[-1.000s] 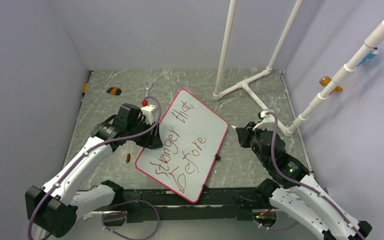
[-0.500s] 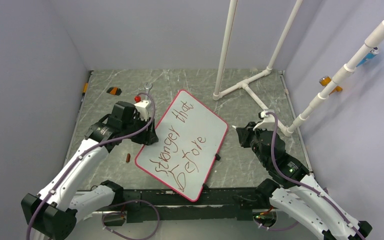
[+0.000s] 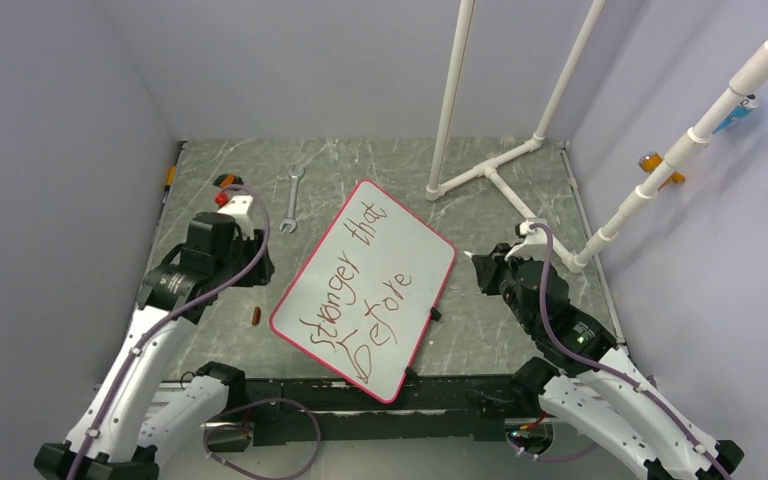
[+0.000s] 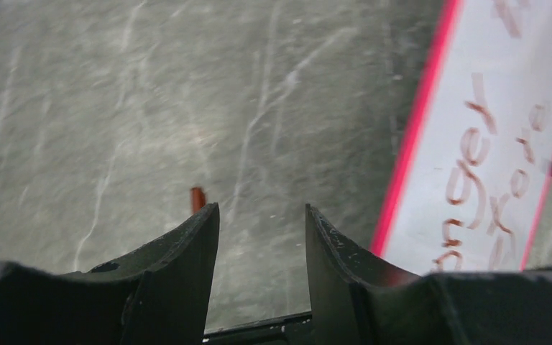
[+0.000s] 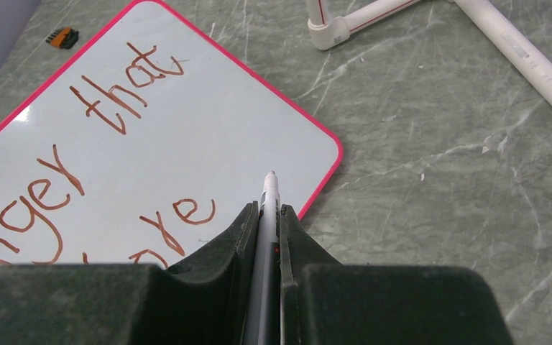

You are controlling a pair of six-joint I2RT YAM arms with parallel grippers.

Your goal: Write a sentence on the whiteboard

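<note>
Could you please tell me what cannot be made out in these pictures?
Left wrist view: the sentence is blurred and cut off by the frame edge.
Top view: the small reddish piece beside the whiteboard is too small to identify.

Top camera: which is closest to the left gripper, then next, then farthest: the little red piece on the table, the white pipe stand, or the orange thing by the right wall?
1. Little red piece, just by the left gripper.
2. White pipe stand, back right of table.
3. Orange thing, right wall.
</note>
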